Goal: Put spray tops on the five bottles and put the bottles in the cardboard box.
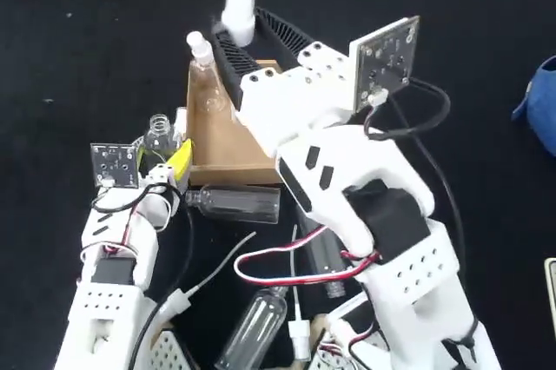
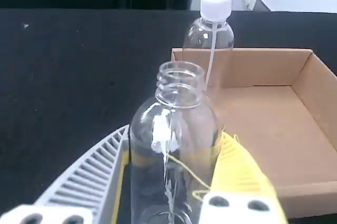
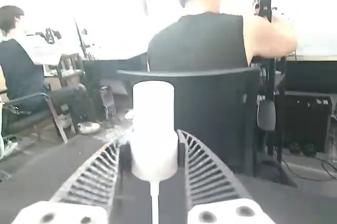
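The left claw (image 2: 174, 153) is pinched around an open bottle (image 2: 174, 145). The bottle is held upright just beside the cardboard box (image 2: 263, 113), on the side of the box nearer the desk's left edge. The right claw (image 3: 152, 148) is pinched on a white spray top (image 3: 154, 129). The top is held up high over the far side of the box, and its thin tube hangs down.

The tube could miss the small bottle mouth and get bent if the two are not lined up. The top could be put on crooked if it is pushed down at a slant. The smooth bottle could slip or turn in the claw when it is pressed.

In the high view, the spray top and the open bottle are seen to be well apart. A lying bottle (image 1: 234, 203) and a loose top (image 1: 178, 302) are seen on the desk too. In the left wrist view, the rings on the bottle mouth are seen close up, and a capped bottle (image 2: 209, 29) is seen at the box's far corner. The grip on the top is seen best in the right wrist view.
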Tool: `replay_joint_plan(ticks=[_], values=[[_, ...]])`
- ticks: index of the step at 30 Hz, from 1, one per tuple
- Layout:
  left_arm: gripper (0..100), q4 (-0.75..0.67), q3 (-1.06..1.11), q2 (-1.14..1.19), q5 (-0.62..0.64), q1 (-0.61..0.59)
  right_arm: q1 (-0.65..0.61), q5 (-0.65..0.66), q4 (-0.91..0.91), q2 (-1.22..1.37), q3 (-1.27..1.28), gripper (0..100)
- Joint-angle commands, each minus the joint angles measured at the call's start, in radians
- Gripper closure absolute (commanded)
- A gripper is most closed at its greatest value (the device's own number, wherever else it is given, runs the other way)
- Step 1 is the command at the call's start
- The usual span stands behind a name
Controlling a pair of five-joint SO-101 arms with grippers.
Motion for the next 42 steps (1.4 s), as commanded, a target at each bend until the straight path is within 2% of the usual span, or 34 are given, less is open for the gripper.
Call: replay_joint_plan(ticks=[1,6,11,17,19,27,36,42], values=[[97,-0.026,0.019,-0.015,0.008,-0.050,-0.020,-0.009,-0.048,-0.030,-0.016,98.6],[97,-0.023,-0.008,-0.068,0.015,-0.091,-0.020,-0.009,-0.048,-0.028,-0.056,98.6],[97,-0.008,0.039,-0.252,0.015,-0.084,-0.015,-0.003,-0.048,-0.030,-0.058,98.6],[97,0.261,0.031,-0.548,0.015,-0.054,-0.023,-0.009,-0.081,-0.030,-0.027,98.6],[97,0.318,0.025,-0.568,0.015,-0.012,-0.040,-0.009,-0.121,-0.031,-0.002,98.6],[97,0.315,0.030,-0.534,0.015,0.162,-0.101,-0.011,-0.258,-0.030,0.105,98.7],[97,0.285,0.028,-0.554,0.015,0.176,-0.101,-0.006,-0.477,-0.028,0.222,98.7],[97,0.222,0.028,-0.554,0.015,0.176,-0.101,-0.003,-0.505,-0.028,0.243,98.7]])
